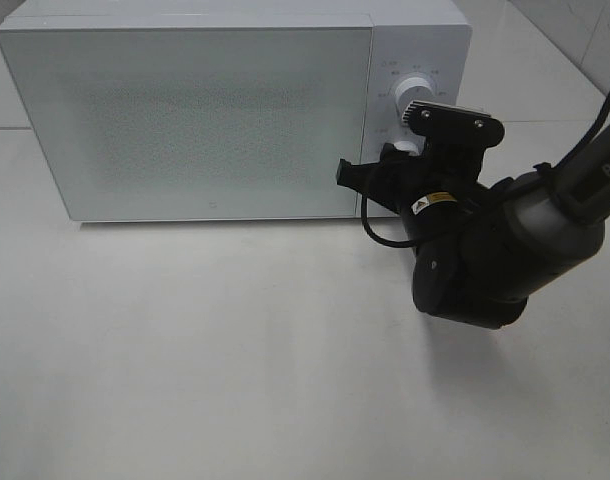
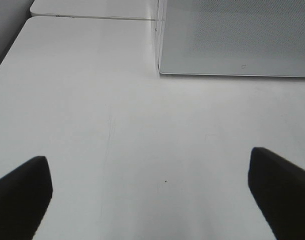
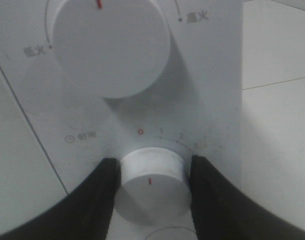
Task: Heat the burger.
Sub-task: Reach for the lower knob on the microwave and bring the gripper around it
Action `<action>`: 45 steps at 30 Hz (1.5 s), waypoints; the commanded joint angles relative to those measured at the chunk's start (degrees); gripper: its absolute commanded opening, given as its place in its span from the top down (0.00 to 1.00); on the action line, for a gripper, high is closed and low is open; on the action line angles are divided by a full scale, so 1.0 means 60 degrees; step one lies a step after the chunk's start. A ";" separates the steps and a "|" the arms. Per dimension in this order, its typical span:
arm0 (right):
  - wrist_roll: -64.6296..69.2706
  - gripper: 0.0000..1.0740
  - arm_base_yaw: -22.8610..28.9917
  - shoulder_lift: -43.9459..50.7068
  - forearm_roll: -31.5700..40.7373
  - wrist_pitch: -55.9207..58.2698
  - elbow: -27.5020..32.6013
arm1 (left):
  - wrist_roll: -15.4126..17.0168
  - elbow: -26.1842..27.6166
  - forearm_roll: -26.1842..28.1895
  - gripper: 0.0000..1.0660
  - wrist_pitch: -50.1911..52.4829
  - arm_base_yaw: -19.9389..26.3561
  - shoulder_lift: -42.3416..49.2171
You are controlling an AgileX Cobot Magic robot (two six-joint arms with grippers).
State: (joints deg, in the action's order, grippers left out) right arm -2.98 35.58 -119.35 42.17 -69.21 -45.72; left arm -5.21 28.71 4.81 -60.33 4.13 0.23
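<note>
The burger is out of view; the white microwave (image 1: 205, 120) stands with its door shut. My right gripper (image 3: 152, 170) is at the control panel, shut on the lower white knob (image 3: 152, 187), with a dark finger (image 3: 105, 185) pressed against each side of it. In the exterior high view the same gripper (image 1: 410, 150) covers most of that knob. The upper knob (image 3: 110, 45) is free. My left gripper (image 2: 150, 170) hangs open above the bare white table (image 2: 142, 125), with nothing between its fingers (image 2: 22, 195). The left arm does not show in the exterior high view.
The microwave's front corner (image 2: 160, 70) lies ahead of the left gripper. The right arm (image 1: 505, 250) and its cable stretch in front of the microwave's right end. White tabletop (image 1: 235, 340) spreads in front of the microwave.
</note>
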 commanded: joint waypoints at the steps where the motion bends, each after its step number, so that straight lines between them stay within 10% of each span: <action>1: 0.1089 0.89 -0.0029 0.0000 -0.0010 -0.0602 -0.0086 | 0.0029 -0.0038 0.0086 0.06 0.0143 0.0000 0.0201; 45: 1.1812 0.89 -0.0029 0.0000 0.0000 -0.0105 -0.0086 | 0.0029 -0.0038 0.0086 0.06 0.0143 0.0000 0.0201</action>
State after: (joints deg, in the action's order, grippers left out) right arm 61.82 35.58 -119.52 42.74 -69.33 -45.55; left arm -5.21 28.71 4.81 -60.33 4.13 0.23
